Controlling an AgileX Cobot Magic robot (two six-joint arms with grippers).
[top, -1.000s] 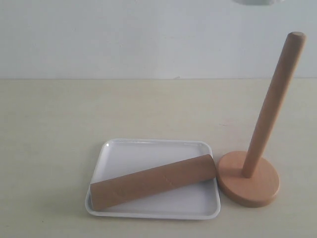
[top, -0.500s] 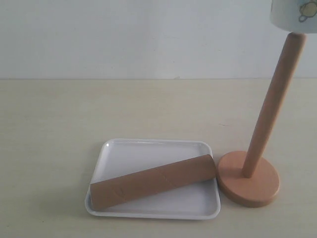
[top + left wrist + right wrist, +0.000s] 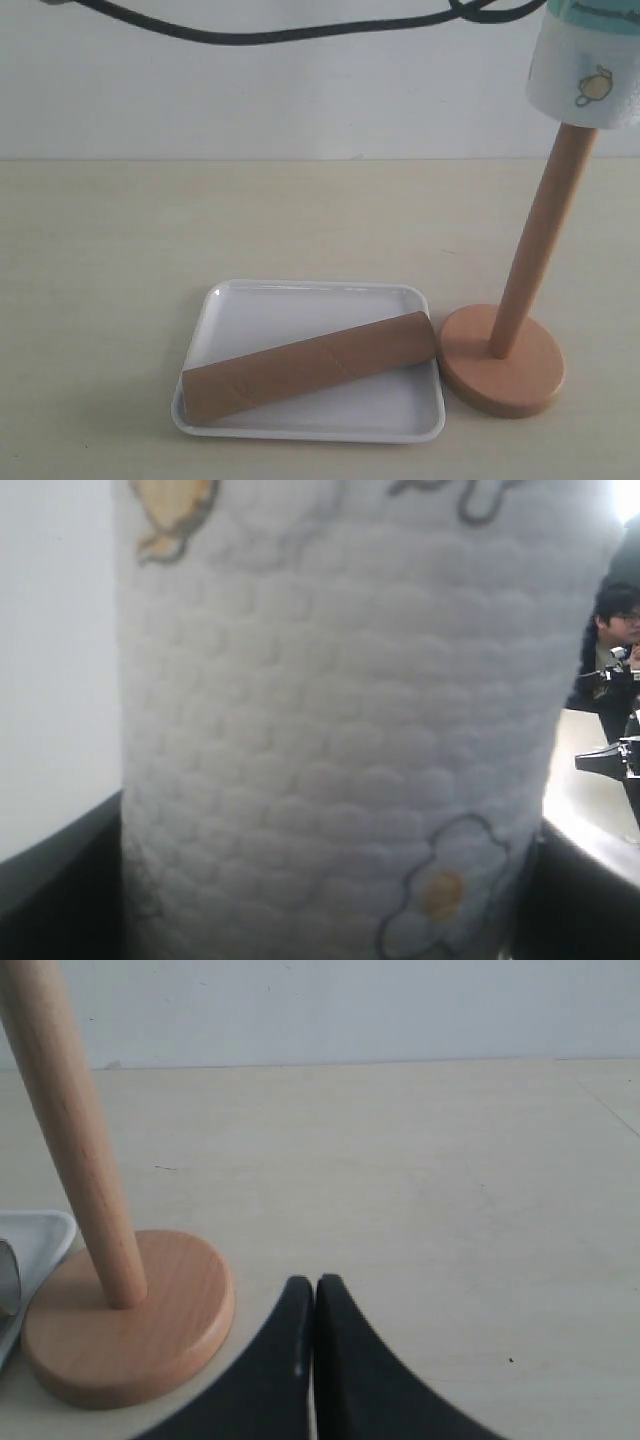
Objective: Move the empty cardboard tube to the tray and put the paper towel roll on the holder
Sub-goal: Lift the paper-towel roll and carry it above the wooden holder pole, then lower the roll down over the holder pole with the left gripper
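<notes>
The left gripper clamps the paper towel roll upright to sleeve the pole of the holder; the right gripper sits closed.

Open table lies left of tray and holder.

Brown tube aslant in white tray — roll apparently atop holder
</notes>
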